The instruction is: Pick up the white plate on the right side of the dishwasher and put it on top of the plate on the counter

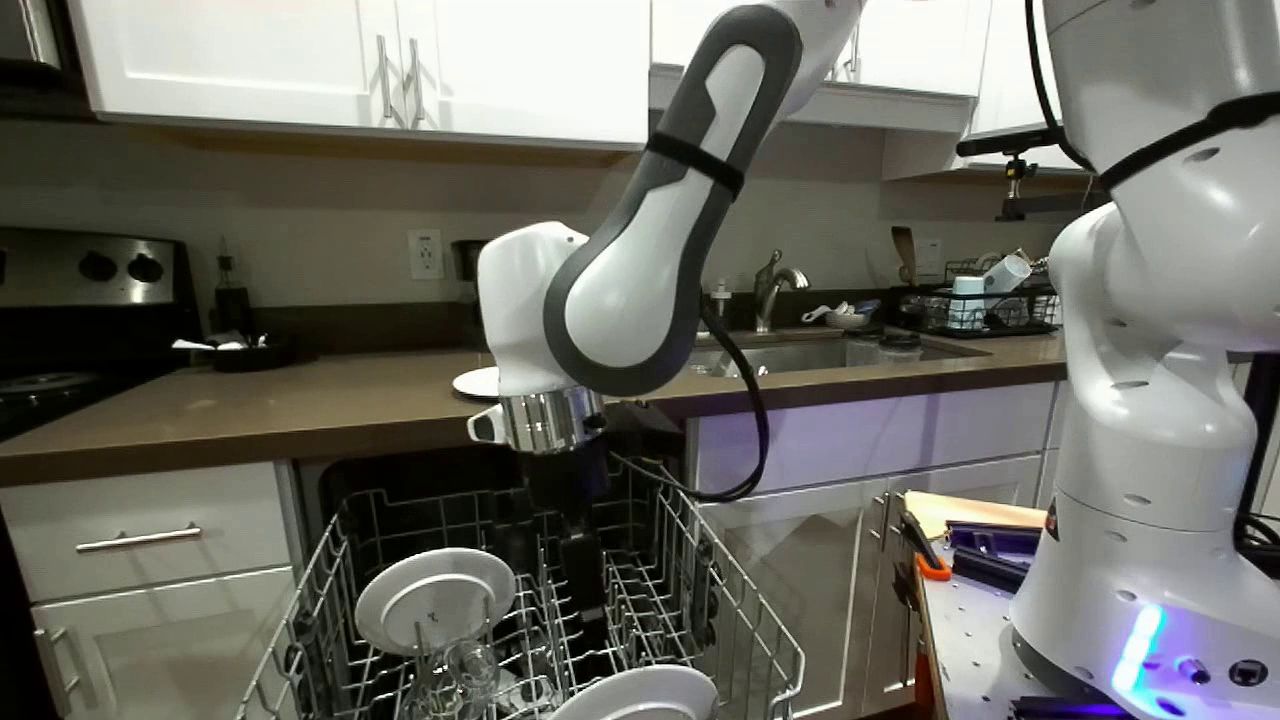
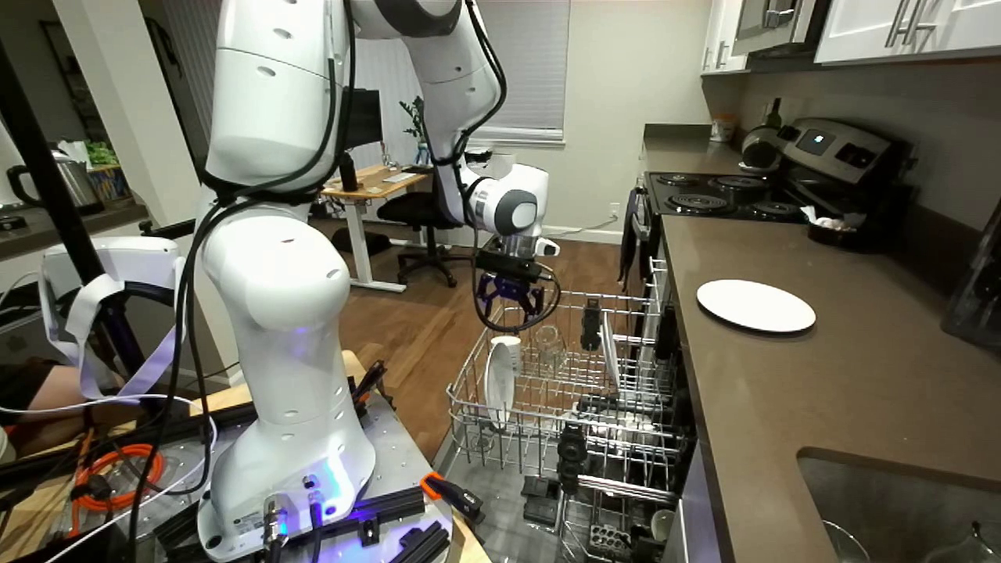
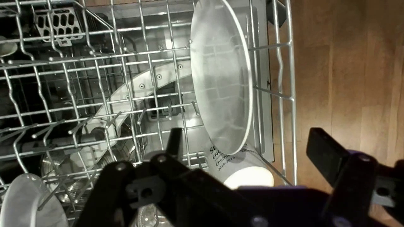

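A white plate [image 1: 645, 692] stands on edge at the front right of the dishwasher rack [image 1: 797, 660]. It also shows in an exterior view [image 2: 499, 383] and in the wrist view [image 3: 221, 75], where it leans beside a printed white mug [image 3: 221, 165]. Another white plate [image 2: 755, 306] lies flat on the counter; it is partly hidden behind the arm in an exterior view [image 1: 475, 382]. My gripper [image 2: 512, 305] points down above the rack. In the wrist view the gripper [image 3: 244, 132] has its fingers wide apart and empty, and the plate is ahead of them, untouched.
Another white plate [image 1: 435, 600] stands at the rack's left side, with a clear glass [image 1: 468, 668] near it. Wire tines and the rack's side rails surround the dishes. The brown counter [image 2: 782, 407] runs along the back, with a sink [image 2: 860, 469].
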`<action>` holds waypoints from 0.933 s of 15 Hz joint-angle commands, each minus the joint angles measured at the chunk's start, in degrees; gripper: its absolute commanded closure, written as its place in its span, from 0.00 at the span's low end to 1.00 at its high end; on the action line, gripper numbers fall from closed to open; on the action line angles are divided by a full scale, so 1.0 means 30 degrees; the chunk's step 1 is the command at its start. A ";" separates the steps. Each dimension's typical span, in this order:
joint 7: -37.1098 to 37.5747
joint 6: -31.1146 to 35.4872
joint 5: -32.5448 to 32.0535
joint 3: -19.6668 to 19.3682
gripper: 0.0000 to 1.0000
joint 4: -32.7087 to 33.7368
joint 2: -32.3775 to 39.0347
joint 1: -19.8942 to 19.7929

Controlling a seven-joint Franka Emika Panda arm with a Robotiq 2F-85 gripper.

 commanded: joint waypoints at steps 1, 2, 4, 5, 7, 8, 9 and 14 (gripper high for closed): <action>0.0838 0.1005 -0.0849 -0.0307 0.00 0.0091 0.1249 -0.0120; 0.0829 0.1088 -0.0898 -0.0384 0.00 0.0169 0.1669 -0.0212; 0.0732 0.1192 -0.0779 -0.0461 0.00 0.0265 0.2301 -0.0397; 0.0656 0.1200 -0.0696 -0.0443 0.00 0.0325 0.2573 -0.0511; 0.0465 0.1219 -0.0507 -0.0324 0.00 0.0471 0.3029 -0.0758; 0.0386 0.1201 -0.0394 -0.0235 0.00 0.0521 0.3201 -0.0899; 0.0254 0.1237 -0.0259 -0.0116 0.00 0.0577 0.3335 -0.1047; 0.0022 0.0864 -0.0146 0.0201 0.00 0.0640 0.3188 -0.1486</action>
